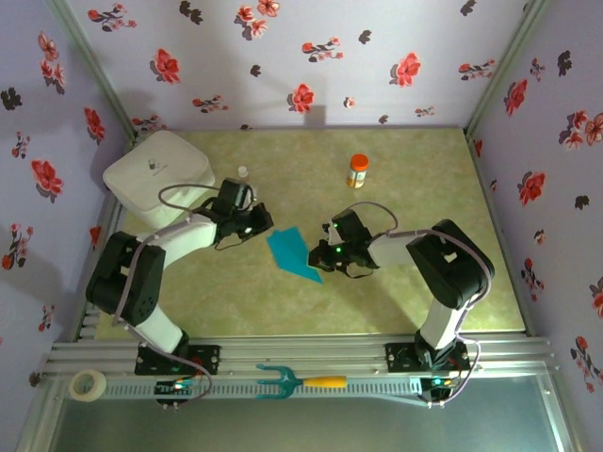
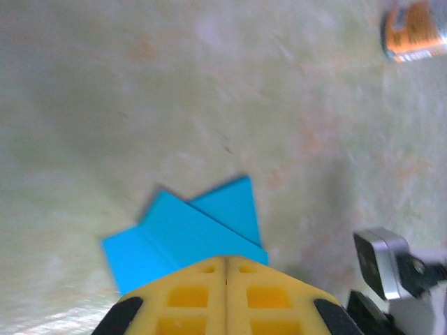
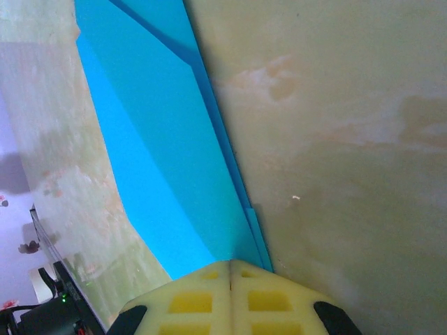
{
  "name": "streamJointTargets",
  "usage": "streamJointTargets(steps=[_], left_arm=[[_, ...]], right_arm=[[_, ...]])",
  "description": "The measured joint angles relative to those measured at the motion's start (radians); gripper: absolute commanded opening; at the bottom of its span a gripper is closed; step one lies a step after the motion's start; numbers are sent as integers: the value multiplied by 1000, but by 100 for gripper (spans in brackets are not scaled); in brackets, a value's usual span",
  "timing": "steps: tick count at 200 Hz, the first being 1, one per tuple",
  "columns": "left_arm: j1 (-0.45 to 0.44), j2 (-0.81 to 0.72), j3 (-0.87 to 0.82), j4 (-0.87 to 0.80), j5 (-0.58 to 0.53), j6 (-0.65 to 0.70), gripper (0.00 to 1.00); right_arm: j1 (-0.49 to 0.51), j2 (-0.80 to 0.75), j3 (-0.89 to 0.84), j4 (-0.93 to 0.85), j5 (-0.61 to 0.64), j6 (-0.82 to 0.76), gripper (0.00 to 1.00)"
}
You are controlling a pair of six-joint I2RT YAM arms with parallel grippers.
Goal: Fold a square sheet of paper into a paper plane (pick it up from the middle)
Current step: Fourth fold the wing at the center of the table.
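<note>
Pinched shut, right end effector at the folded teal paper (image 1: 294, 252) and left end effector (image 2: 227, 259) raised clear of it; orange bottle (image 1: 358, 171) label unreadable.

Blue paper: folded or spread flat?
Folded. The square sheet of paper shows overlapping layers with diagonal edges in both wrist views.

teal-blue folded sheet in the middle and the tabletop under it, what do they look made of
The teal-blue folded sheet looks like thin matte paper: it lies flat, with sharp creases and stacked layer edges in the right wrist view. The greenish mottled tabletop looks smooth and hard, perhaps laminate or vinyl, with a faint sheen; I cannot tell which.
</note>
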Motion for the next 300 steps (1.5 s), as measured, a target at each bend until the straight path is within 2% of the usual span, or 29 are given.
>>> streamJointTargets(steps=[37,71,100,135,170,222,300], left_arm=[[-121,71,0,55,14,-29,6],[-159,188,-1,92,22,-57,5],[-159,208,-11,137,32,-76,5],[-159,208,-25,169,34,-83,5],[-159,208,-28,177,37,-95,5],[-158,207,-35,190,37,-105,5],[-158,197,-47,194,37,-120,5]], right_arm=[[0,-6,-3,-6,0,14,4],[0,-16,-8,-13,2,30,6],[0,-58,-33,-31,13,51,19],[0,-192,-68,-80,34,87,34],[3,-300,-122,-114,42,129,40],[18,-340,-234,-130,41,207,40],[34,-304,-222,-123,33,246,38]])
